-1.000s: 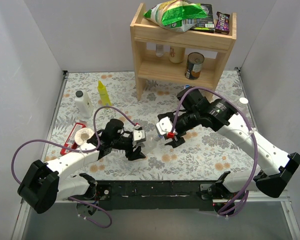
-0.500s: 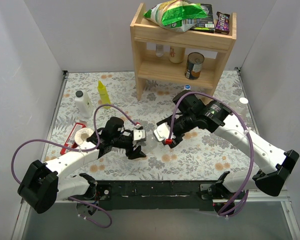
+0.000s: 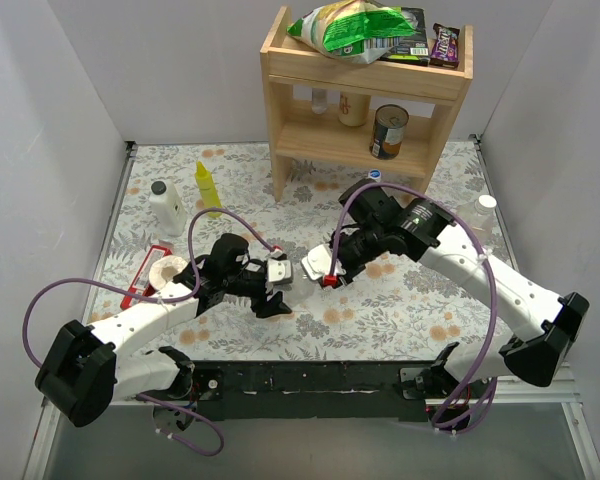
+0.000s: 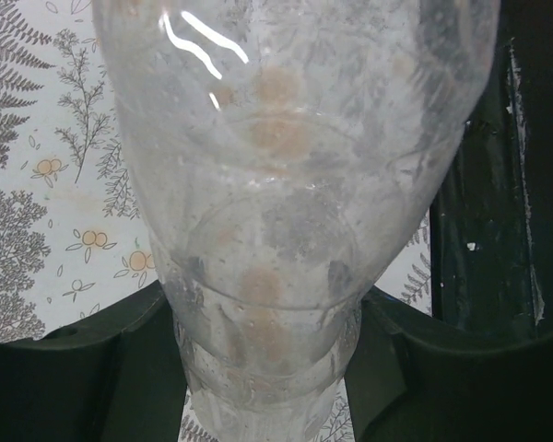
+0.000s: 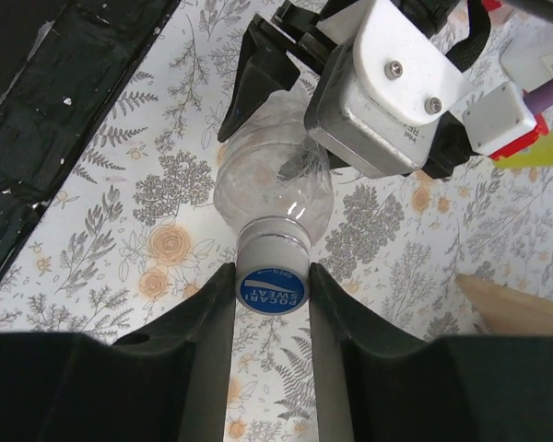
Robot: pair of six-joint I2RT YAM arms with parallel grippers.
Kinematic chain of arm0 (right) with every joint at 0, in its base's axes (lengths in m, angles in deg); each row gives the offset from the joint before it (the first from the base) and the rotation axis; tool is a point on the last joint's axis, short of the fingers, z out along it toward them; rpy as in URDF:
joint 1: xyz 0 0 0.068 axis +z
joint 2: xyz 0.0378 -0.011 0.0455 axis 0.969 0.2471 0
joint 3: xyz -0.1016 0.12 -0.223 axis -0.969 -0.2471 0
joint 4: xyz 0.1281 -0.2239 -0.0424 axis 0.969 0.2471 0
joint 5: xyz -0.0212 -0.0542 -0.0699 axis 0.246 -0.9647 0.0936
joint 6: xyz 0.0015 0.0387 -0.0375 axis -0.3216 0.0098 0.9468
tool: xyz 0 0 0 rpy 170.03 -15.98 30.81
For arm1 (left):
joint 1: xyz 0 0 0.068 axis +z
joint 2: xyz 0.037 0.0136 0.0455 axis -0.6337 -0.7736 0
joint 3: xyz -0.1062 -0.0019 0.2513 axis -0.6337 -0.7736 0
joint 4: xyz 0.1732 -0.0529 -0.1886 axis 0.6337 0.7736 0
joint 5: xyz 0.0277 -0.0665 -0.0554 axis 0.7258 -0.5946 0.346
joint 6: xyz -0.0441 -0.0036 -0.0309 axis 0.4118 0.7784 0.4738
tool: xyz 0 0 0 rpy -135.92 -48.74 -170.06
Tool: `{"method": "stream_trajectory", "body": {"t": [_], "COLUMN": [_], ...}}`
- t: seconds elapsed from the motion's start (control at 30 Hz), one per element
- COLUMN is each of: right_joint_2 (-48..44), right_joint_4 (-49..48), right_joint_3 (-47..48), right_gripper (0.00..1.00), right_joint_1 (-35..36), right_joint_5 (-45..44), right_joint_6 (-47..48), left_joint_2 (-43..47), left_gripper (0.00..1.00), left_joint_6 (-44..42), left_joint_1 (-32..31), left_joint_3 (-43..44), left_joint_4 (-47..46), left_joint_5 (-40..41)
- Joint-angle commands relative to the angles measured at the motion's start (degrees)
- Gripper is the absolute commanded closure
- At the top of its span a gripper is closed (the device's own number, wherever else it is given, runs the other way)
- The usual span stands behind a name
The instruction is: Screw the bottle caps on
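A clear bottle (image 4: 286, 166) lies sideways above the table, with my left gripper (image 4: 267, 368) shut on its body. In the right wrist view the same bottle (image 5: 272, 189) points its neck at the camera. A cap (image 5: 272, 276) with white sides and a blue printed top sits on that neck. My right gripper (image 5: 272, 287) is shut on this cap, a finger pressed to each side. In the top view the two grippers, left (image 3: 278, 288) and right (image 3: 312, 270), meet at the table's middle and hide most of the bottle.
A second clear bottle (image 3: 480, 214) with a white cap stands at the right edge. A small blue cap (image 3: 374, 173) lies by the wooden shelf (image 3: 365, 95). The yellow squeeze bottle (image 3: 208, 186), the white black-capped bottle (image 3: 166, 207) and a tape roll (image 3: 165, 270) stand at the left.
My right gripper has moved down to the bottle's neck and closed on the cap. The left gripper and the bottle have stayed in place.
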Motion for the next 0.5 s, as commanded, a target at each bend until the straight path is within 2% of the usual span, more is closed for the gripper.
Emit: {"method": "stream_trajectory", "body": {"t": [0.0, 0.07, 0.1, 0.13, 0.2, 0.23, 0.3, 0.33, 0.43, 0.47], "right_joint_2": [4.16, 6.36, 8.99, 10.32, 14.35, 15.42, 16.65, 16.75, 18.85, 20.42], "right_joint_4": [0.97, 3.26, 3.87, 4.49, 7.04, 6.70, 3.81, 2.14, -0.86, -1.39], "right_joint_3": [5.03, 7.14, 8.98, 9.96, 12.41, 12.86, 12.43, 11.30, 11.02, 11.02], "right_gripper": [0.74, 0.74, 0.74, 0.74, 0.76, 0.76, 0.76, 0.76, 0.83, 0.85], "right_joint_1": [0.45, 0.45, 0.37, 0.37, -0.16, -0.51, -2.70, -3.67, -7.10, -8.58], "right_joint_5": [1.00, 2.05, 2.14, 2.66, 3.28, 2.93, 4.50, 6.34, 9.16, 10.21], "right_joint_6": [-7.72, -12.31, -17.73, -20.65, -24.61, -32.03, -38.83, -45.23, -55.89, -62.28], "left_joint_2": [1.42, 3.44, 4.49, 6.41, 7.84, 8.01, 7.84, 7.49, 5.47, 4.95], "left_gripper": [1.00, 1.00, 1.00, 1.00, 1.00, 1.00, 1.00, 1.00, 1.00, 1.00], "left_joint_6": [1.50, 4.83, 5.45, 5.98, 7.74, 7.83, 10.37, 11.69, 14.50, 15.21], "left_joint_1": [-0.07, -0.07, -0.07, -0.07, -0.16, -0.16, -0.25, -0.25, -0.68, -0.69], "left_joint_3": [2.41, 1.27, 0.65, -0.13, -2.25, -2.43, -2.25, -2.08, -0.67, -0.41], "left_joint_4": [-4.64, -11.81, -14.39, -17.37, -24.94, -26.27, -29.26, -30.05, -30.24, -29.80], "left_joint_5": [8.19, 14.18, 16.82, 22.68, 27.11, 30.00, 33.18, 34.76, 39.77, 42.31]}}
